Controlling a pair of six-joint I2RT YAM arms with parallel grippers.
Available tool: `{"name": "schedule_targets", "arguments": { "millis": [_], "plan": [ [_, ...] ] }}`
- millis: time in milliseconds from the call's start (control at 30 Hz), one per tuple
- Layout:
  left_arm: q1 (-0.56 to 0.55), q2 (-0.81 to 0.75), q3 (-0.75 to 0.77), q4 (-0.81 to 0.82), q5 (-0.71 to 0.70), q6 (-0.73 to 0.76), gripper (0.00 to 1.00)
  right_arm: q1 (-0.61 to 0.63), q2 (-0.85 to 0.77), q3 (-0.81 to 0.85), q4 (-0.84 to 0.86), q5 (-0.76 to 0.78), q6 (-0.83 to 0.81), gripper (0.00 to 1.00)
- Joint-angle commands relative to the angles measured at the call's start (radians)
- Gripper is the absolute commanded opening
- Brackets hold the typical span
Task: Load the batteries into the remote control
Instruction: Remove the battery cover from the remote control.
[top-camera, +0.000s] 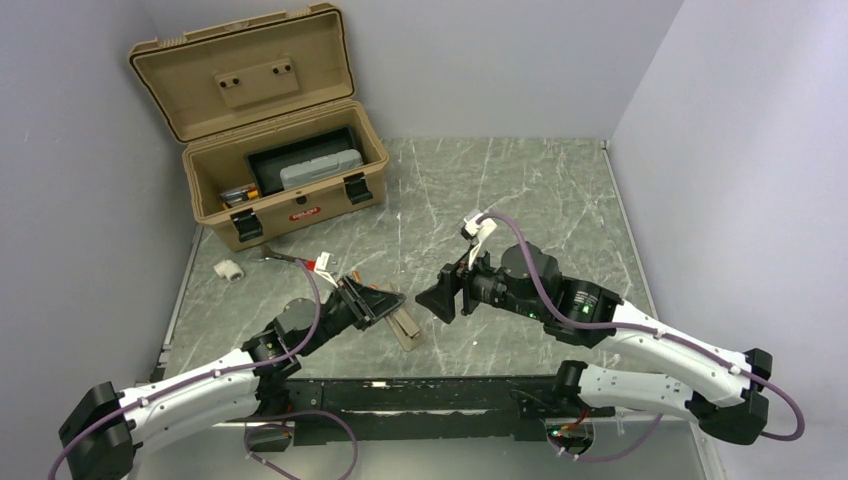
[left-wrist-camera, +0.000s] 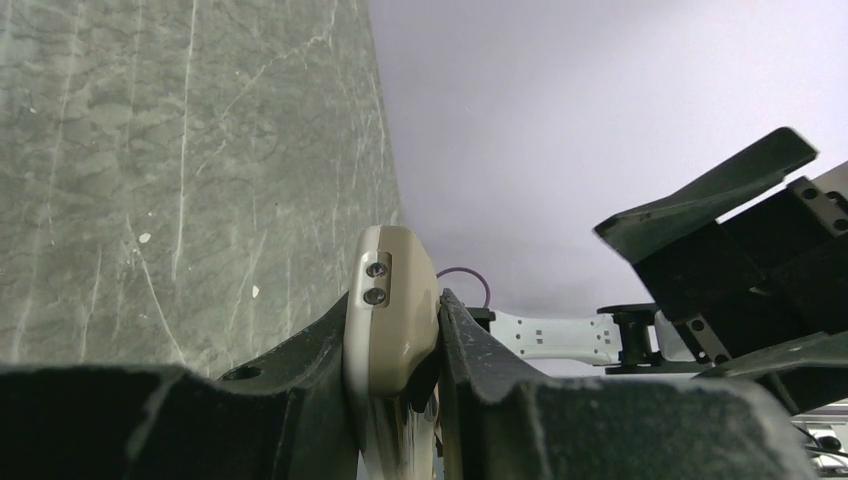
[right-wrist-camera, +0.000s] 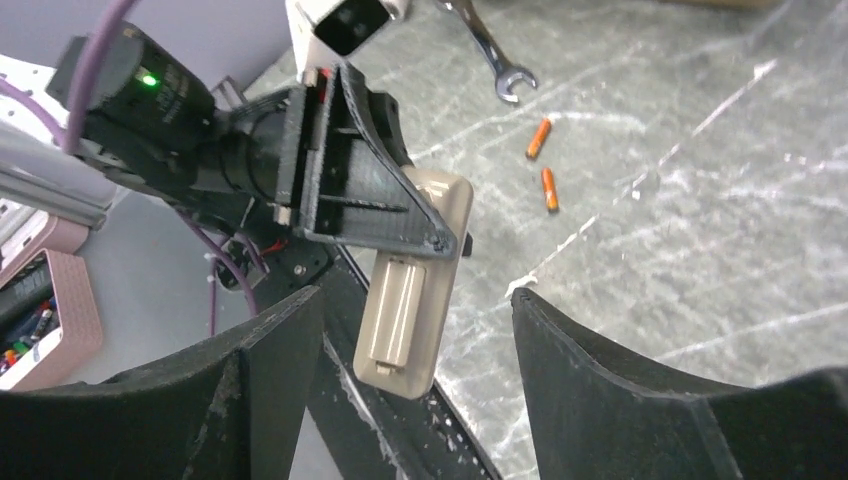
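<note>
A green marbled tabletop (top-camera: 520, 190) runs between plain grey walls, with an open tan case (top-camera: 290, 215) at its far left corner. Above the near edge, the left jaws are clamped on the remote control (right-wrist-camera: 408, 300). They grip one end, so most of the body hangs free, with its pale back and long battery panel turned toward the right arm. The right jaws stand wide apart with nothing between them, close to the remote. The batteries (right-wrist-camera: 548, 189) lie loose on the stone, close together, near a wrench (right-wrist-camera: 492, 58) and well apart from the remote.

The likeliest trouble is the one-ended hold. Any push on the free end would probably lever the remote round in the grip, or slide it out altogether. I cannot tell whether the panel's cover is on; if it is, a battery pressed there would go nowhere. The batteries are small, round and smooth, so an off-centre pinch could send one rolling. With the two arms this close, a careless swing by the right arm could knock the remote askew.
</note>
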Motion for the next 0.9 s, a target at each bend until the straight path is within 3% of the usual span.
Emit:
{"name": "schedule_targets", "arguments": {
  "millis": [0, 567, 867],
  "plan": [
    [-0.004, -0.01, 0.026, 0.044, -0.039, -0.007, 0.0, 0.025, 0.023, 0.029, -0.074, 0.069, 0.123, 0.72],
    [-0.003, -0.004, 0.056, -0.008, -0.045, 0.002, 0.0, 0.197, 0.182, -0.004, -0.044, 0.234, 0.108, 0.72],
    [-0.003, -0.014, 0.057, -0.022, -0.043, 0.002, 0.0, 0.221, 0.232, -0.025, -0.015, 0.257, 0.112, 0.71]
  ]
}}
